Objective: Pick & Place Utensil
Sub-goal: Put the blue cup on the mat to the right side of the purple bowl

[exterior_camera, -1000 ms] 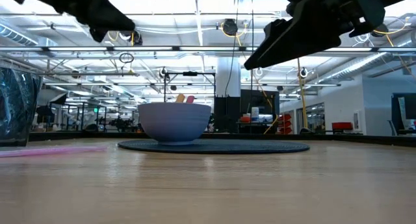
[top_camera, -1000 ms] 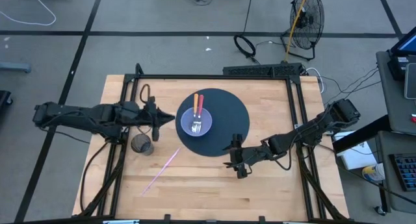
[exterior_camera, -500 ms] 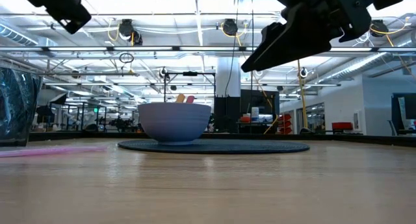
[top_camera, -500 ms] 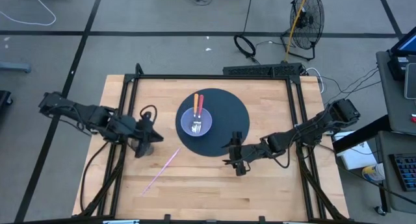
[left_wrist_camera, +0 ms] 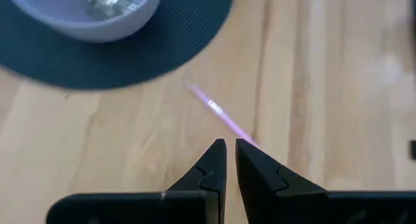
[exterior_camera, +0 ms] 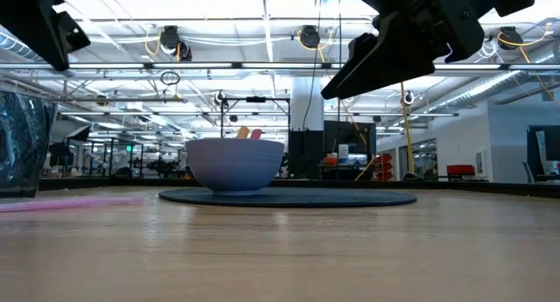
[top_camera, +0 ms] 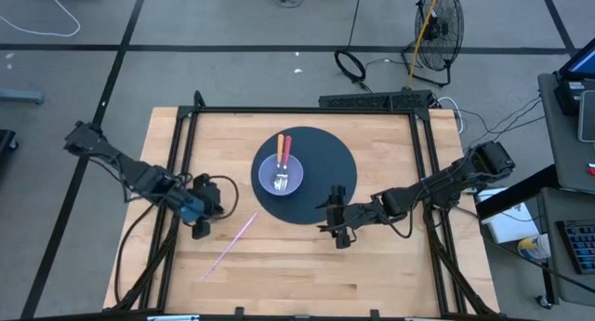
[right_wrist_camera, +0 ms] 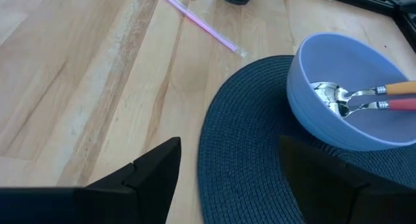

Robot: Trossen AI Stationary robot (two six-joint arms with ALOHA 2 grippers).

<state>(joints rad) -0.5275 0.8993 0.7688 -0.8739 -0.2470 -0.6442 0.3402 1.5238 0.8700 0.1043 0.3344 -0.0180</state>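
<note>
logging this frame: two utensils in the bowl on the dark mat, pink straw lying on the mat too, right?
Not quite. The pink straw lies on the bare wood table, off the dark mat; the high view shows it. Two utensils are indeed in the bowl on that mat.

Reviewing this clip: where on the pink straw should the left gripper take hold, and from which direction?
Grip the pink straw near mid-length, from straight above, fingers closing across its width. It lies flat and diagonal on the bare table, clear of the mat, so only a top-down pinch fits. The left gripper, nearly shut, must open first.
</note>
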